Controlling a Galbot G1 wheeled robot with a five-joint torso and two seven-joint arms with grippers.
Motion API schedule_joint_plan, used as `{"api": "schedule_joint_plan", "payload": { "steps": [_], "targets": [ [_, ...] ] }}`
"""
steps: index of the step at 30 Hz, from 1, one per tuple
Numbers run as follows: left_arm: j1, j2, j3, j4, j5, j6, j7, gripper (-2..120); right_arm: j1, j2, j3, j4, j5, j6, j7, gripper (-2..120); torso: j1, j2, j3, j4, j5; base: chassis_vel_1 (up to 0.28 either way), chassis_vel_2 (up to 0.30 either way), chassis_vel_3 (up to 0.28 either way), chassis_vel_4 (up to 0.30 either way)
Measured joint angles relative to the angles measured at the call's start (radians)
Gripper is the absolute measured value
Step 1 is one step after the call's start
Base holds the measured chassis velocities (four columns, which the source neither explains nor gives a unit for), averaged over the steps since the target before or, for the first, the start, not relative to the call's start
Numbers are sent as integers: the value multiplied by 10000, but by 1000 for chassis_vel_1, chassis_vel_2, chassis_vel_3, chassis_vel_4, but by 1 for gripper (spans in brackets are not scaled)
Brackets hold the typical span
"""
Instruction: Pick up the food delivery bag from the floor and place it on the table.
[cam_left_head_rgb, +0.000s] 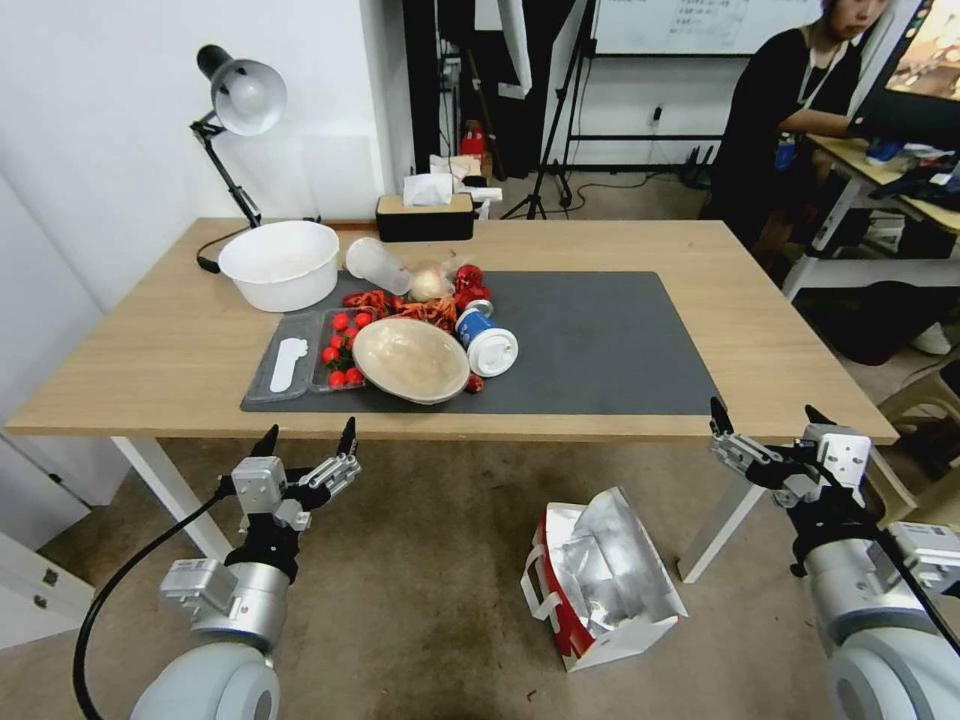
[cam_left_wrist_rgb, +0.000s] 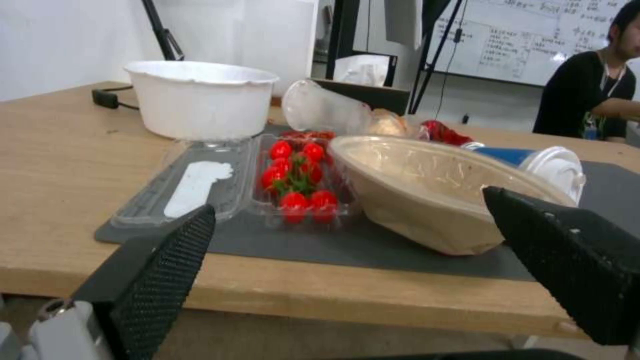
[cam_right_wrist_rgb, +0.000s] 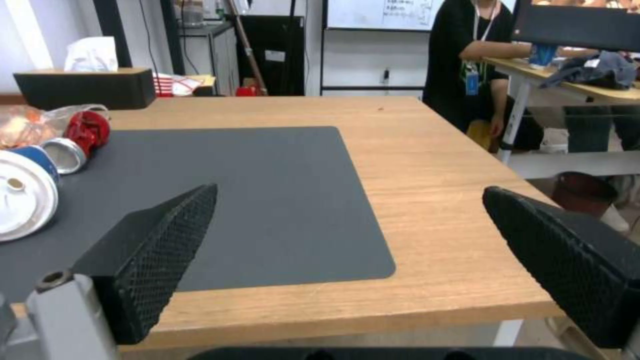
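The food delivery bag (cam_left_head_rgb: 600, 580) stands upright on the floor in front of the table, its foil-lined mouth open, red side panel and white handles toward the left. The table (cam_left_head_rgb: 130, 350) is light wood with a dark grey mat (cam_left_head_rgb: 600, 340). My left gripper (cam_left_head_rgb: 306, 438) hovers open just before the table's front edge at the left, empty. My right gripper (cam_left_head_rgb: 765, 415) hangs open near the table's front right corner, above and to the right of the bag. From the wrist views, the left gripper (cam_left_wrist_rgb: 347, 220) and right gripper (cam_right_wrist_rgb: 347, 200) both face the tabletop edge (cam_right_wrist_rgb: 373, 305).
On the mat's left half sit a tan bowl (cam_left_head_rgb: 410, 360), a tray of cherry tomatoes (cam_left_head_rgb: 340, 350), and a blue cup with white lid (cam_left_head_rgb: 487, 345); a white bowl (cam_left_head_rgb: 280, 263) stands at the mat's back left corner. A desk lamp (cam_left_head_rgb: 235, 110) and tissue box (cam_left_head_rgb: 425, 212) stand at the back. The table's white leg (cam_left_head_rgb: 720, 530) stands right of the bag.
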Motion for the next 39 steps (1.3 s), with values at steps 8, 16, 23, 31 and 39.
{"api": "schedule_joint_plan", "payload": {
  "steps": [8,16,23,31,39],
  "targets": [
    [-1,-7,19,41,10,-31,-26,100,-6,-10,-25,-37,-11,58,3,100,-192,-432,-238,0,0,0,0,0,0],
    [-2,8,18,50,24,-88,-34,100,-11,-16,-41,-42,-15,66,3,100,-314,-724,-406,0,0,0,0,0,0],
    [6,30,15,93,52,-172,-41,100,-19,-36,-67,-61,-20,79,-1,100,-525,-1187,-662,0,0,0,0,0,0],
    [2,40,18,153,74,-231,-41,100,-19,-60,-123,-85,-19,122,-4,100,-711,-1607,-896,0,0,0,0,0,0],
    [-10,35,28,229,79,-278,-29,100,-20,-63,-199,-137,-35,201,6,100,-880,-2016,-1133,0,0,0,0,0,0]
  ]
}}
